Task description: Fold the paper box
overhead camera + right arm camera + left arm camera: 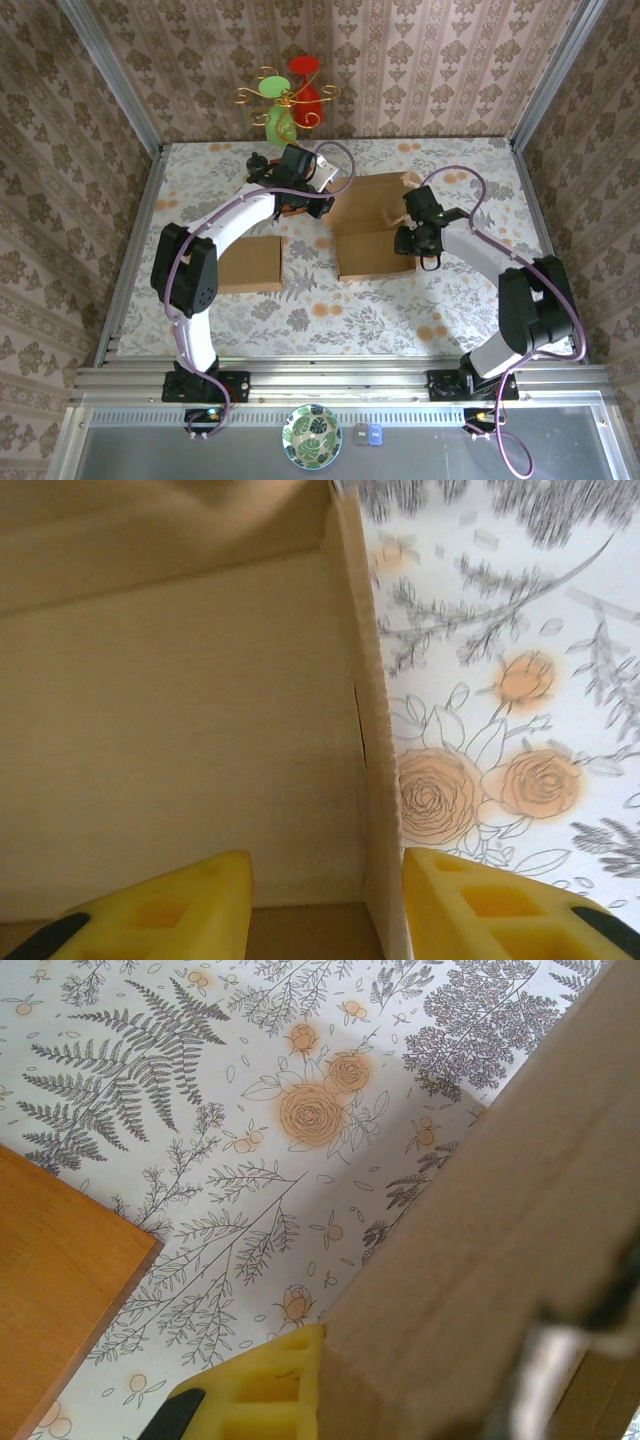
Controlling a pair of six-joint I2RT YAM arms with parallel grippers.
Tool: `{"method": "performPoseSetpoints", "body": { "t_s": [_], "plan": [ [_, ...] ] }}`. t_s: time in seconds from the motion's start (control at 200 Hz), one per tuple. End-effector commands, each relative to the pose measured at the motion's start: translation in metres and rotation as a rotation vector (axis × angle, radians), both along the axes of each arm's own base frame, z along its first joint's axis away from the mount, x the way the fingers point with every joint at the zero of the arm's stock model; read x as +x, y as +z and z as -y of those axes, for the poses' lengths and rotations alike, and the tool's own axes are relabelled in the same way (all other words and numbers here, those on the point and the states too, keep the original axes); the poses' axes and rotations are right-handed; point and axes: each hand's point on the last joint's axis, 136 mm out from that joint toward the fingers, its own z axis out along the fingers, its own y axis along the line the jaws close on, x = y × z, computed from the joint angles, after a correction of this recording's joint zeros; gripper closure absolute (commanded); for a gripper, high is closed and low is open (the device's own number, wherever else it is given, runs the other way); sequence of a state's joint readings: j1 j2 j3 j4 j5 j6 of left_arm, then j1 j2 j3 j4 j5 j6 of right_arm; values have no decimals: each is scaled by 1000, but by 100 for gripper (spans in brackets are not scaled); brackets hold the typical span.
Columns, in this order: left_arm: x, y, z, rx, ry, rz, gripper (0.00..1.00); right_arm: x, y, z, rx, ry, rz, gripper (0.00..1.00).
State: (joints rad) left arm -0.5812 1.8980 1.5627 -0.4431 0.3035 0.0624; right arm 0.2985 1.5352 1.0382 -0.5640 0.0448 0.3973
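- The paper box [375, 225] is sitting mid-table, and its raised walls and flaps are blocking any straight pass between the two arms.
- The right gripper [325, 895] is straddling the box's right-hand wall with its fingers parted, one inside and one outside.
- The left gripper [300, 205] is pinching a flap at the box's far left, and its arm is arching over the table's left half.
- A flat brown object [250, 264] is lying under that arm, near the box, with a strip of cloth showing between them.
- An ornament [290, 100] is standing at the far edge.
- The table [330, 320] is lying open along its near strip.
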Motion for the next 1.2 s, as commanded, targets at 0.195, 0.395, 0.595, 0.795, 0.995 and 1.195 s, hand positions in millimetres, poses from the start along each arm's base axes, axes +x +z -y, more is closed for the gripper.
{"method": "performPoseSetpoints", "body": {
  "t_s": [0.195, 0.395, 0.595, 0.795, 0.995, 1.195],
  "plan": [
    [-14, 34, -11, 10, -49, 91, 100, 4, 99, 32, -22, 2, 236, 52],
    [-26, 36, -21, 29, -92, 99, 100, 33, 134, 29, 38, 163, 347, 49],
    [-31, 31, -32, 31, -105, 67, 99, 60, 130, 2, 78, 402, 328, 48],
    [-33, 29, -37, 42, -100, 63, 99, 77, 109, -2, 66, 484, 251, 47],
    [-31, 25, -38, 55, -95, 56, 99, 85, 100, -15, 129, 511, 223, 56],
    [-29, 22, -38, 64, -85, 43, 98, 92, 94, -14, 123, 498, 218, 63]
  ]
}}
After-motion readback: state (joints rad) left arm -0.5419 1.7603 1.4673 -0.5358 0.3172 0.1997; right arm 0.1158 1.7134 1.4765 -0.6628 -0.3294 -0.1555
